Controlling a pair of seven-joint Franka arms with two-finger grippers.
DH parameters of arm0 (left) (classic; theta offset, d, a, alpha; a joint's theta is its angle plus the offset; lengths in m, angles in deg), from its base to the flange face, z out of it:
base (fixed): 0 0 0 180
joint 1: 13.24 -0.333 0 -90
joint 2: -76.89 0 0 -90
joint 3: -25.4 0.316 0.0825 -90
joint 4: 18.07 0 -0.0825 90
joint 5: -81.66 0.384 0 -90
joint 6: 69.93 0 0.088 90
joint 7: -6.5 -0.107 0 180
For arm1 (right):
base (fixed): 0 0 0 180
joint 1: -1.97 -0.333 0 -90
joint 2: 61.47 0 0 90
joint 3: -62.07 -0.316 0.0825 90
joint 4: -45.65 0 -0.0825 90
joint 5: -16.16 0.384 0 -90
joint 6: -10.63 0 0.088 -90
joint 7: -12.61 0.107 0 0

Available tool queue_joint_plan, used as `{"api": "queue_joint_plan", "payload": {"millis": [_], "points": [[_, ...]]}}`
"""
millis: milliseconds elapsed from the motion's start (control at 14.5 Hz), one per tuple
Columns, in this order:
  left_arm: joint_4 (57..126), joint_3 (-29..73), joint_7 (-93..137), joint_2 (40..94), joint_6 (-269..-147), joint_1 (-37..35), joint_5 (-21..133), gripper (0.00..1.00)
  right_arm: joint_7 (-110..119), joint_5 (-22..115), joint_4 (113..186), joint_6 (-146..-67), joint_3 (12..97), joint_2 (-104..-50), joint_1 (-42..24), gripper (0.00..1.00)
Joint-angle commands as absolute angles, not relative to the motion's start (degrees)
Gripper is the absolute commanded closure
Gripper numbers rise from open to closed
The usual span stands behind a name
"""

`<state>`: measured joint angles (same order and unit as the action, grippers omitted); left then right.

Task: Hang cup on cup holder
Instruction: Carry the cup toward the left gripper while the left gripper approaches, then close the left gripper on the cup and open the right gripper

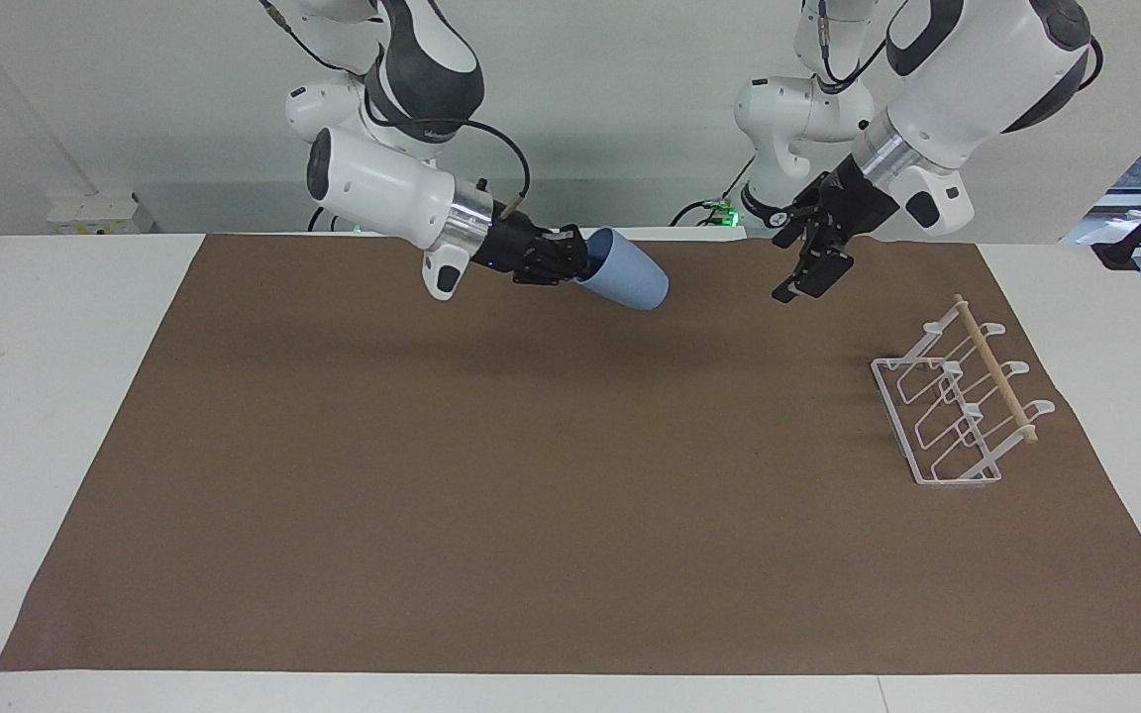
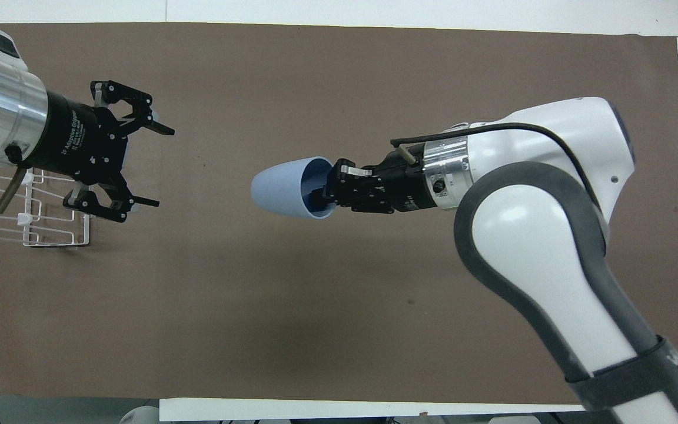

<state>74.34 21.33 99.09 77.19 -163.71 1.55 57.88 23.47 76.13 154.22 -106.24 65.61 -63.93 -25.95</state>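
Note:
The light-blue cup (image 1: 630, 281) (image 2: 281, 188) is up in the air, lying sideways over the brown mat's middle near the robots' edge. My right gripper (image 1: 578, 267) (image 2: 322, 192) is shut on its rim, one finger inside the mouth. The cup's base points toward the left arm's end. My left gripper (image 1: 806, 267) (image 2: 162, 168) is open and empty in the air, facing the cup with a gap between them. The white wire cup holder (image 1: 994, 368) (image 2: 50, 241) stands on the mat at the left arm's end; in the overhead view the left arm covers part of it.
A brown mat (image 1: 531, 475) covers most of the white table (image 1: 36, 396). Nothing else stands on it.

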Motion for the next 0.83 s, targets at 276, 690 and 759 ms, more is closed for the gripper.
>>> {"api": "queue_joint_plan", "payload": {"millis": [276,690,759], "points": [[78.5,21.9,111.7,78.0,-169.9,7.3,49.0,0.00,28.8,80.4,154.5,-114.6,65.9,-64.2,-33.2,0.98],[85.5,21.9,111.2,79.3,-172.1,11.8,49.0,0.00,29.3,81.9,154.2,-115.0,65.9,-64.3,-33.5,0.98],[85.9,21.9,111.0,79.3,-172.2,11.8,49.0,0.00,29.3,81.8,154.2,-115.0,65.9,-64.3,-33.5,0.98]]}}
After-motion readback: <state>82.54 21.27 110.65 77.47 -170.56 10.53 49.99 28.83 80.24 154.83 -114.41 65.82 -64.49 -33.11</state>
